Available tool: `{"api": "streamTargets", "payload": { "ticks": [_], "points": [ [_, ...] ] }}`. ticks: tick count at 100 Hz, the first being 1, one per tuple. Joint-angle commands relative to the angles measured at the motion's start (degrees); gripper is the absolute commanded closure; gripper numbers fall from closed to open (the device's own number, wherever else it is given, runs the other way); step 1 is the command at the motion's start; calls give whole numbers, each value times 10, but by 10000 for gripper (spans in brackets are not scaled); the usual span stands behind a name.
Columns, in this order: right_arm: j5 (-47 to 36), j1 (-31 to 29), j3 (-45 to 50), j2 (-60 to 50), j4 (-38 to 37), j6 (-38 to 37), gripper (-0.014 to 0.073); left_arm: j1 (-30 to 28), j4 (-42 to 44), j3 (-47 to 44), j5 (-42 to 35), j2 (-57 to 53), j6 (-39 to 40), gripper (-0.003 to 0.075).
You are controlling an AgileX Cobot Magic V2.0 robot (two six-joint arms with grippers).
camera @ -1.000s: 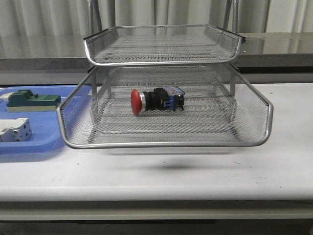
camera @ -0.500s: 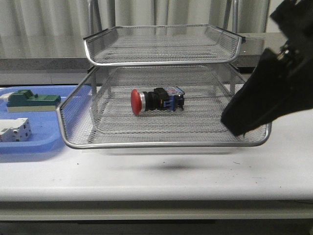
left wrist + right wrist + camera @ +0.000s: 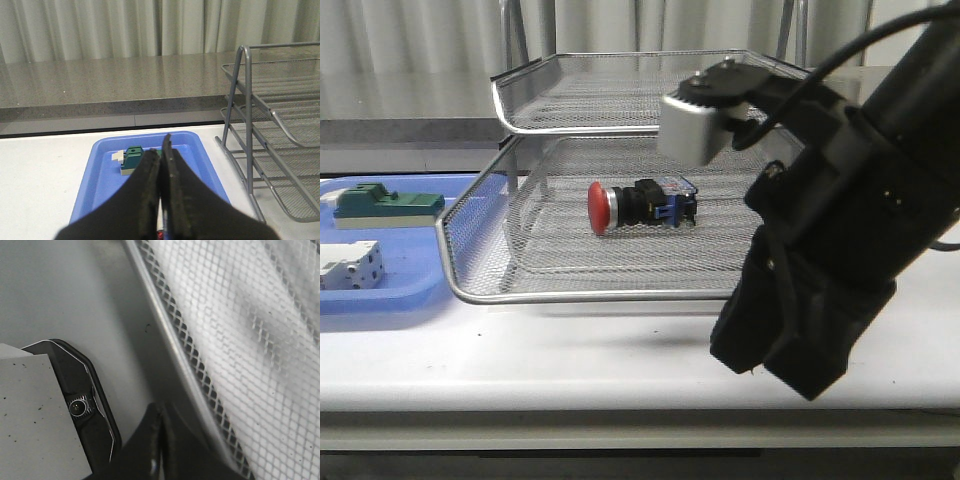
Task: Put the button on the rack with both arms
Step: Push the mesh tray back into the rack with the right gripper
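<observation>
The button (image 3: 640, 204), with its red head to the left, lies on its side in the pulled-out middle tier of the silver mesh rack (image 3: 570, 294). My right arm fills the front right of the front view, its gripper (image 3: 765, 360) low in front of the rack's right front corner. In the right wrist view this gripper (image 3: 161, 412) is shut and empty, beside the rack's rim (image 3: 160, 325). My left gripper (image 3: 160, 150) is shut and empty above the blue tray (image 3: 100, 175), left of the rack's frame (image 3: 240, 115). It does not show in the front view.
The blue tray (image 3: 410, 290) left of the rack holds a green-and-beige block (image 3: 385, 205) and a white block (image 3: 350, 265). The green block also shows in the left wrist view (image 3: 132, 157). A black camera housing (image 3: 77, 405) sits near the right gripper.
My right arm has swung in from the right and down across the front of the rack, now covering its right side. The button and rack have not moved.
</observation>
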State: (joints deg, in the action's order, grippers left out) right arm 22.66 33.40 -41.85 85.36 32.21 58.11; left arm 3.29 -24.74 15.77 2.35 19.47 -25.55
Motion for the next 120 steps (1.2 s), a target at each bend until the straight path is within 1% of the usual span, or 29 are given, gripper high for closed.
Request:
{"api": "streamTargets", "payload": {
  "ticks": [1,29,47,67,88,108,120],
  "points": [
    [-33,2,-20,0,-2,6,654,-1,-6,16,-38,3,5,740],
    [-101,-4,-22,16,-18,6,654,-1,-6,16,-38,3,5,740],
    [-98,-22,-55,49,-22,6,654,-1,-6,16,-38,3,5,740],
    [-98,-47,-124,91,-26,6,654,-1,-6,16,-38,3,5,740],
    [-74,-74,-181,121,-26,6,654,-1,-6,16,-38,3,5,740],
    [-37,-76,-188,119,-26,1,654,-1,-6,16,-38,3,5,740],
    [12,-76,-188,112,-26,-36,654,-1,-6,16,-38,3,5,740]
  ]
}}
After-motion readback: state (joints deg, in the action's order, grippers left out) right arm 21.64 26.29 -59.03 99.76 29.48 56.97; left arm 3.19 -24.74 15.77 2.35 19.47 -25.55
